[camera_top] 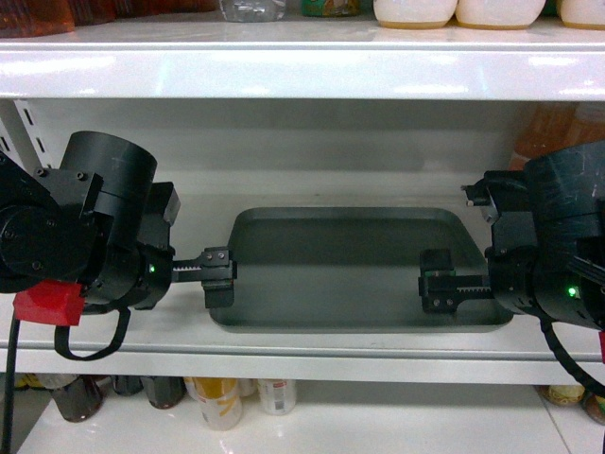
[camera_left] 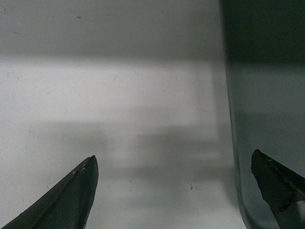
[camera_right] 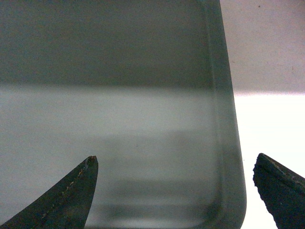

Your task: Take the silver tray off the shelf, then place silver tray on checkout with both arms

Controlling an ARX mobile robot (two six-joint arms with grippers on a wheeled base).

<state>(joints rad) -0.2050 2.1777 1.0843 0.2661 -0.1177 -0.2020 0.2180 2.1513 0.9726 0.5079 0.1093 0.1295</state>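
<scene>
- The silver tray (camera_top: 350, 255) is lying flat on the shelf (camera_top: 302, 336), under the upper shelf board, its long side facing the front lip.
- The left claw (camera_top: 219, 277) is hanging spread wide at the tray's left edge; in the left wrist view one finger (camera_left: 66, 198) is sitting over the bare shelf board and the other over the tray's rim, gripping nothing.
- The right claw (camera_top: 437, 284) is hovering released over the tray's right end, one finger (camera_right: 64, 198) above the tray floor, the other beyond the rim.
- Jars and bottles (camera_top: 232, 397) are standing on the level below.
</scene>
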